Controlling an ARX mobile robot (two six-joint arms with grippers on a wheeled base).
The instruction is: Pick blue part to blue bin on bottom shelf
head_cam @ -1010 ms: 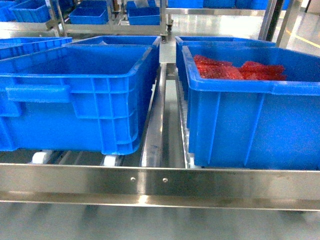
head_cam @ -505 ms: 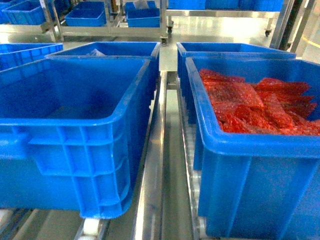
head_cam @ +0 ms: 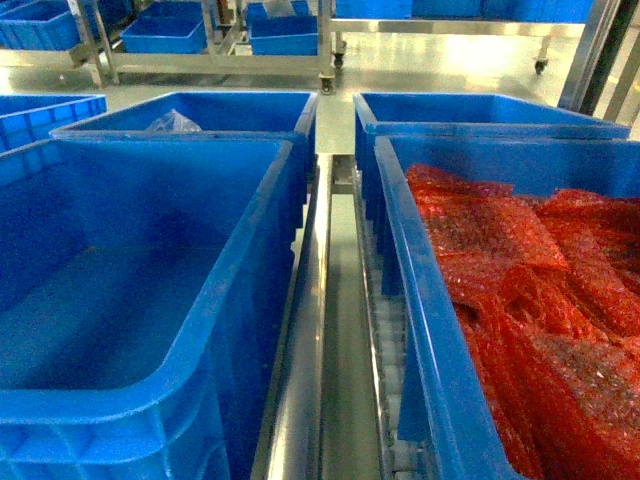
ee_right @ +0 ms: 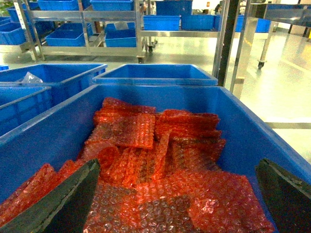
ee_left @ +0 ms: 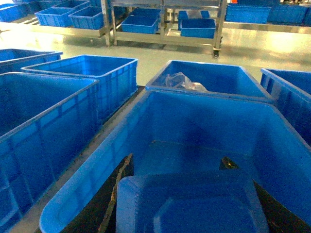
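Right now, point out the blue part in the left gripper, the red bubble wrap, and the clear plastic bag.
blue part (ee_left: 194, 206): left wrist view, its flat top face.
red bubble wrap (ee_right: 160, 170): right wrist view, middle of the pile.
clear plastic bag (ee_left: 181, 81): left wrist view, its crumpled top.

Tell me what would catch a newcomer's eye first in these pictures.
The red bubble-wrap bags piled in the near right blue bin stand out most, the only warm colour among all the blue. Next comes the big near left bin, which looks bare inside in the head view, though the left wrist view shows the left hand holding a blue tray-like part over it. A shiny steel rail runs between the two bins.
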